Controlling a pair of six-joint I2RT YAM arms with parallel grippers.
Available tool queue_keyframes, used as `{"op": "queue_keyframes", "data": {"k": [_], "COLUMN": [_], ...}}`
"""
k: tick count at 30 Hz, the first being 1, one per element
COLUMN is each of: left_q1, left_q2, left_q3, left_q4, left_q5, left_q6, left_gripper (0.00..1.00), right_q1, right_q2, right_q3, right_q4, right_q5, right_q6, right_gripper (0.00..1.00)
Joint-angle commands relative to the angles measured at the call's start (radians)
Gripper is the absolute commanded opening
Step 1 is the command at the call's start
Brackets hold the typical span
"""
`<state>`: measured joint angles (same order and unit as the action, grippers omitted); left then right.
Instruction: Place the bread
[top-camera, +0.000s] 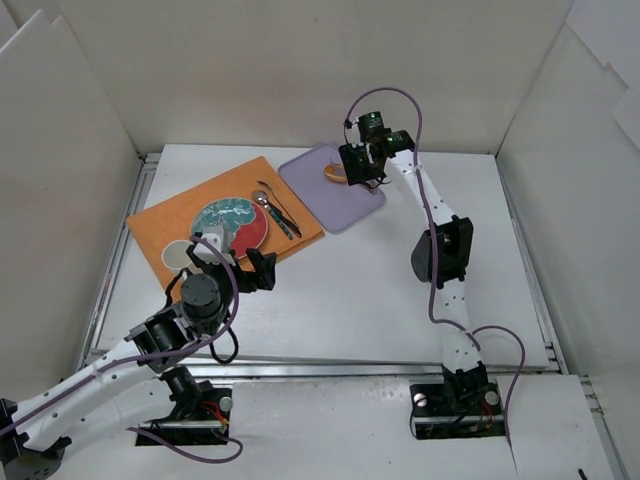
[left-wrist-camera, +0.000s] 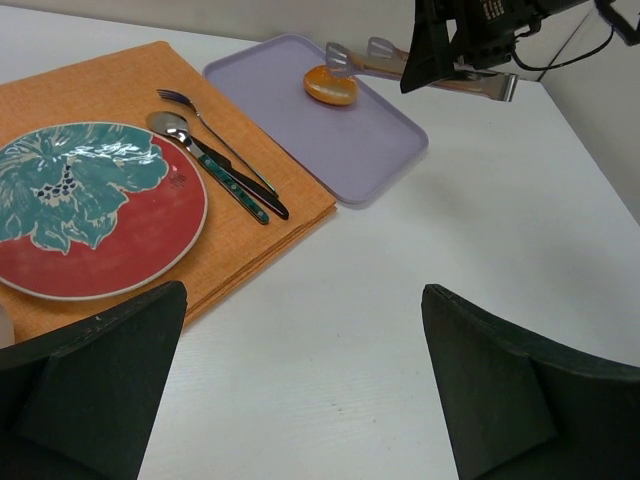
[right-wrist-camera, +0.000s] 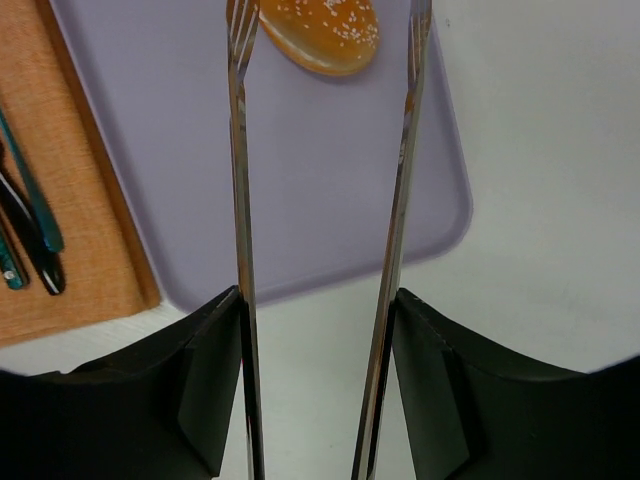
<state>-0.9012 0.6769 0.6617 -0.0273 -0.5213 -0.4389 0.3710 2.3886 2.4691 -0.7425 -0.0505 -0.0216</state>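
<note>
Bread (right-wrist-camera: 320, 33) seed-side up, long axis left-right

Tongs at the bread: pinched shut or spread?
Spread. The right wrist view shows the tongs with arms apart, tips either side of the bread, and tray visible between bread and one tip.

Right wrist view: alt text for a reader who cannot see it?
Sesame-topped bread lies on a lilac tray between the open tips of metal tongs held in the right gripper's jaws. An orange placemat with cutlery lies left.
</note>
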Motion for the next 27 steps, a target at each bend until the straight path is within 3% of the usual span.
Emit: {"op": "queue_keyframes", "data": {"k": [1,10,27], "left_q1": [0.004,0.004,0.004], "left_q2": [0.009,0.004,0.035], "left_q3": [0.016,0.016,0.027], "left_q4": [0.040,0.038,0.040], "left_q5": [0.026,0.035,0.033], "left_q6": [-0.006,-0.004,0.002], "left_gripper": [1.00,1.00,1.00], "right_q1": [-0.044,-0.060,-0.069], "right_q2": [-0.019,-0.092,-0.068], "right_q3": [0.047,-0.157,-0.231], "right_q4": [0.032,0.202,0.290], "right_q5": [-0.139,-0.167,-0.219], "right_q6": [-0.063,-0.133,-0.121], "right_gripper": [0.54,0.53,0.52]}}
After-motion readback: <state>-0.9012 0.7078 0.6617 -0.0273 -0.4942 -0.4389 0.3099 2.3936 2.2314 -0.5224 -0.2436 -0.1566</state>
